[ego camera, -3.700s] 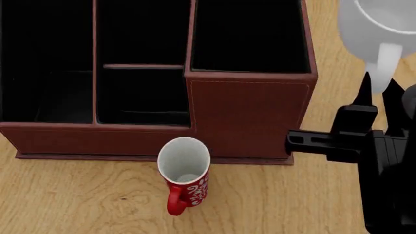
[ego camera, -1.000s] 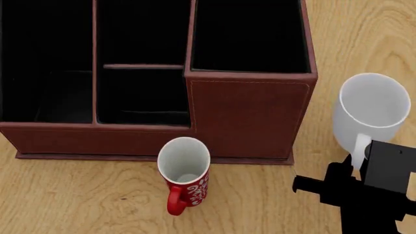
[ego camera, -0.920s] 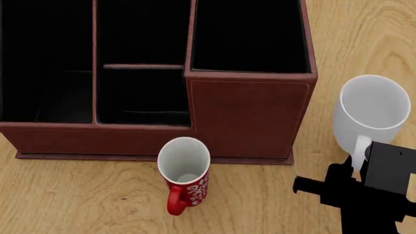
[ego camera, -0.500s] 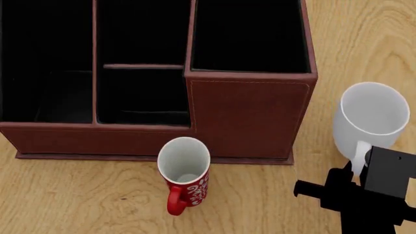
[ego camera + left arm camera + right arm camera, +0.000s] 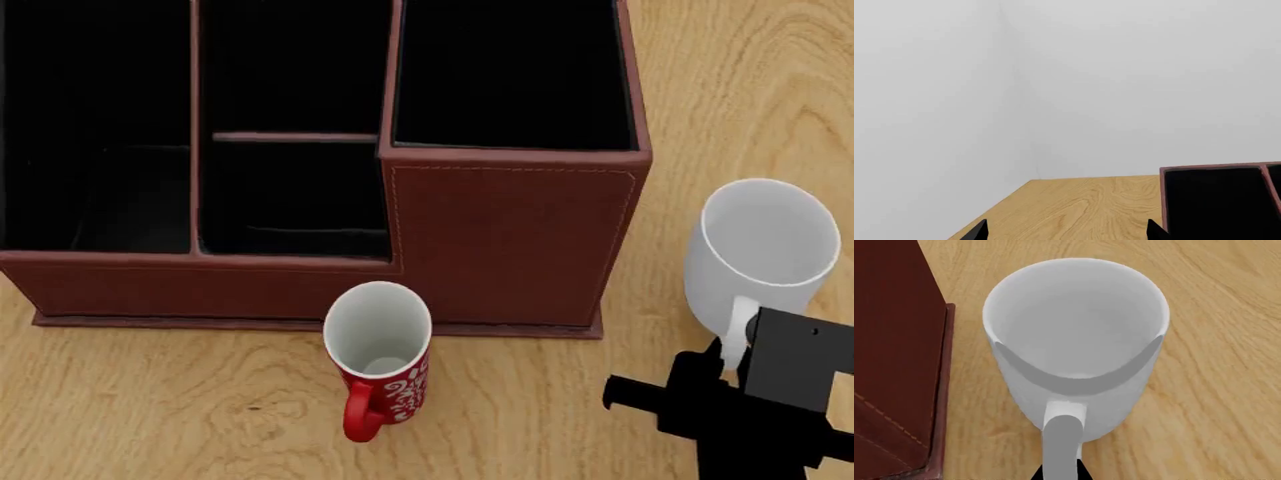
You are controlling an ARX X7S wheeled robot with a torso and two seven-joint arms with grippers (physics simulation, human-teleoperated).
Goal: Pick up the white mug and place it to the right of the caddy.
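Right wrist view: the right gripper (image 5: pixel 1062 471) is sitting at the frame edge with its dark fingertips only just showing, clamping the loop handle of the white mug (image 5: pixel 1077 335). The handle is running straight back into the claw, the mug body is sitting just ahead of it, upright, mouth open upward, inside looking empty. Whether the mug base is touching the wooden table (image 5: pixel 1227 370) or hanging just above it, cannot tell. Just beside the mug, on the claw's left, the caddy (image 5: pixel 894 365) is showing its red-brown stitched wall and base lip; a narrow strip of table is lying between mug and caddy, so they are apart.

Head view: the right gripper (image 5: pixel 731 345) is coming in from the lower right, black body below the mug handle. The white mug (image 5: pixel 761 255) is sitting directly in front of the claw, to the right of the caddy (image 5: pixel 514 240), level with its taller front-right section. Farther left of the claw, a red mug (image 5: pixel 380 355) with white swirls is standing upright just in front of the caddy's front wall, handle toward the robot.

Left wrist view: the left gripper (image 5: pixel 1066 231) is showing two black fingertips set wide apart, released, holding nothing, pointing over table and a caddy (image 5: pixel 1217 202) corner toward a plain wall.
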